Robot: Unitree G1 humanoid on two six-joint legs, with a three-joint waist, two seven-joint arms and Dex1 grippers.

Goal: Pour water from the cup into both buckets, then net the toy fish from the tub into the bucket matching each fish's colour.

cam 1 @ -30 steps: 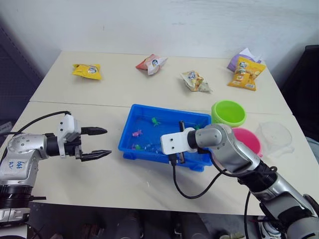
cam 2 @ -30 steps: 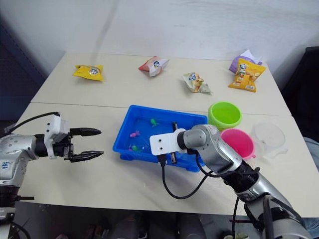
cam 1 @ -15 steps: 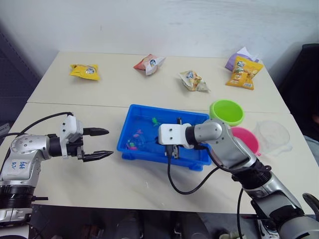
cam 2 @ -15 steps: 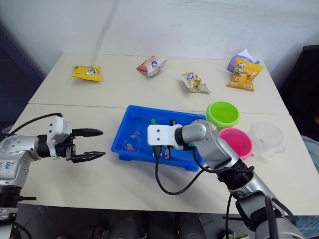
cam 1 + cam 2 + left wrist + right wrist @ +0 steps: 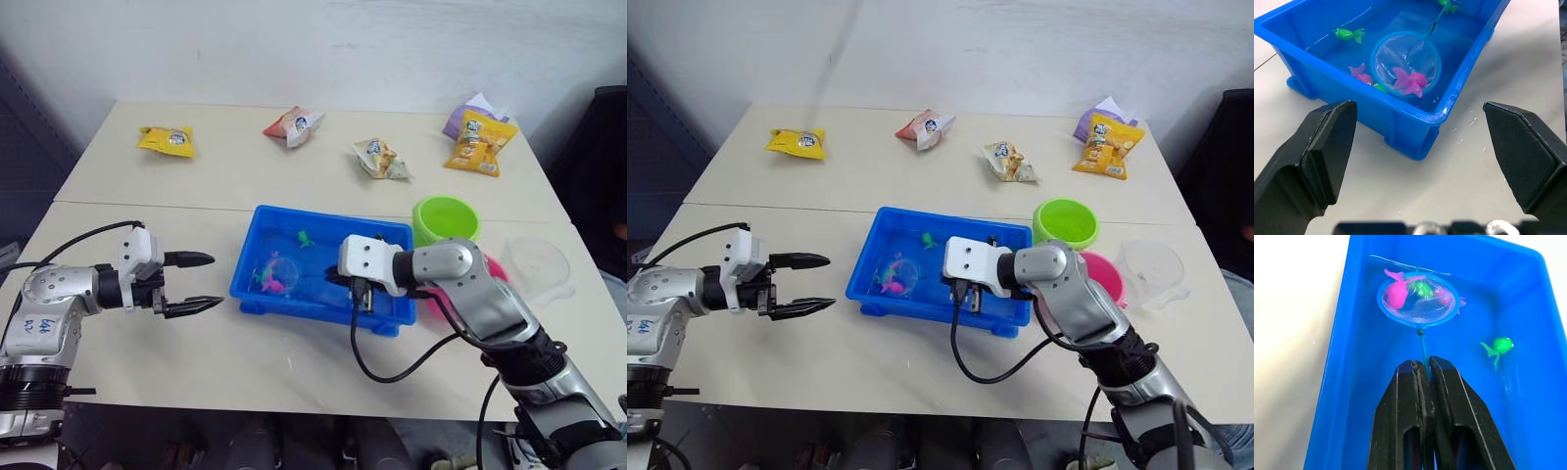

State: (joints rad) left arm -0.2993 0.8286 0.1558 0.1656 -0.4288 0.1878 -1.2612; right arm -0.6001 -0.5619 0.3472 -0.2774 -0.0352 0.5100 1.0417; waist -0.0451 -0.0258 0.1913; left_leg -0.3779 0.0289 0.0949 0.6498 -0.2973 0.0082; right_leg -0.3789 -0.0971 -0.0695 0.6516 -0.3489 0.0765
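The only writing that shows is a few blue handwritten marks on the grey shell of the left arm (image 5: 41,321), seen from the head; they look like digits but cannot be read for certain. The snack packets (image 5: 478,142) at the far side of the surface (image 5: 245,157) carry printed logos, none of them legible. Nothing else bears any readable text, number or sign.

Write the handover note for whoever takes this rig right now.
Right gripper: shut on the net handle, hoop in the tub with a pink fish in it.
Left gripper: open, idle beside the tub.
Green bucket, pink bucket and the cup stand to the tub's right.
Left: lift the pink fish to the pink bucket; green fish remain.
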